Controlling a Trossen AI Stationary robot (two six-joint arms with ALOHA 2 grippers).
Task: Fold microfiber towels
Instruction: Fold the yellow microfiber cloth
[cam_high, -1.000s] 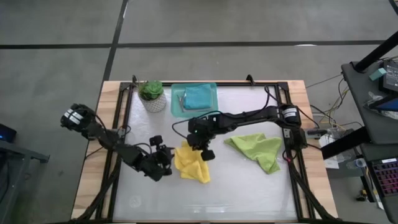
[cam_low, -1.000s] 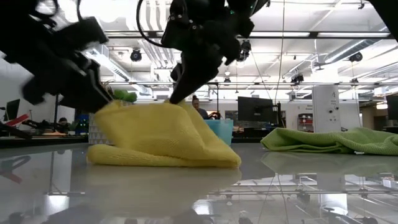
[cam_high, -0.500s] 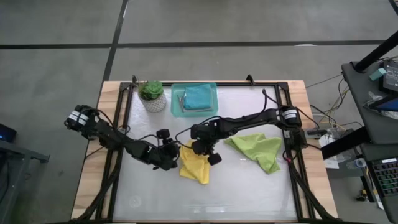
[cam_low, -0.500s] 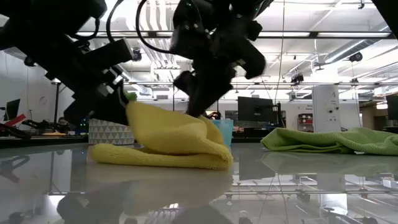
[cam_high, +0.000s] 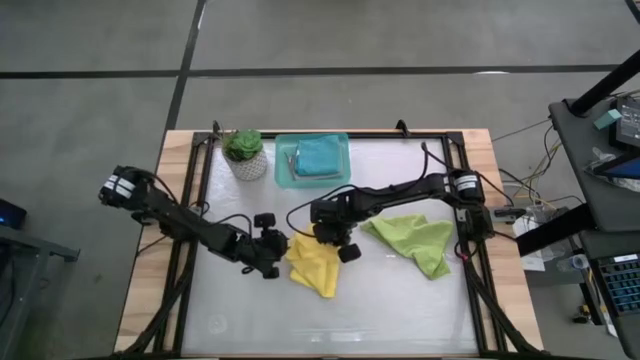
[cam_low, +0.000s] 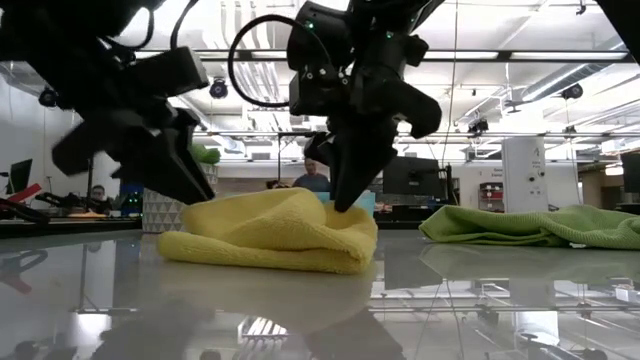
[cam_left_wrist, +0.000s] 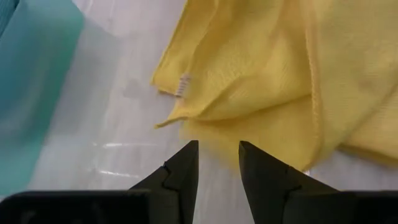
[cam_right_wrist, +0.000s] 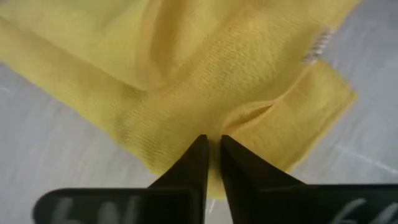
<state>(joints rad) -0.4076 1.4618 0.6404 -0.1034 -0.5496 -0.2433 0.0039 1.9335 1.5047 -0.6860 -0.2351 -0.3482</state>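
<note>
A yellow microfiber towel (cam_high: 314, 266) lies bunched and partly folded over itself at the table's middle. My left gripper (cam_high: 279, 258) stands at its left edge, slanting down, fingers a little apart with nothing between them. My right gripper (cam_high: 336, 246) points down onto the towel's far right part, its fingers almost together on the cloth. A lime green towel (cam_high: 416, 240) lies crumpled flat to the right. A teal-blue towel (cam_high: 320, 156) rests folded in the teal tray (cam_high: 285, 165). My left gripper is part open and empty by the yellow towel's left edge (cam_left_wrist: 208, 134), coming slanting down from the table's left. The cloth there is bunched in folds and sits just above the table (cam_low: 205, 205). My right gripper pinches a small raised fold (cam_right_wrist: 245, 115) on top of the yellow towel between its nearly closed fingers. The fingers (cam_low: 345, 195) come from above, pointing steeply down. The towel under them rests on the table.
A small potted plant (cam_high: 245, 155) stands at the far left beside the tray. Black frame rails (cam_high: 195, 200) run along the table's left and right sides. Bare white tabletop (cam_high: 390, 310) stretches along the near edge.
My left gripper has barely moved. My right gripper has sunk and tipped steeper. The yellow towel, earlier held up in a peak, now lies lower and folded onto itself.
</note>
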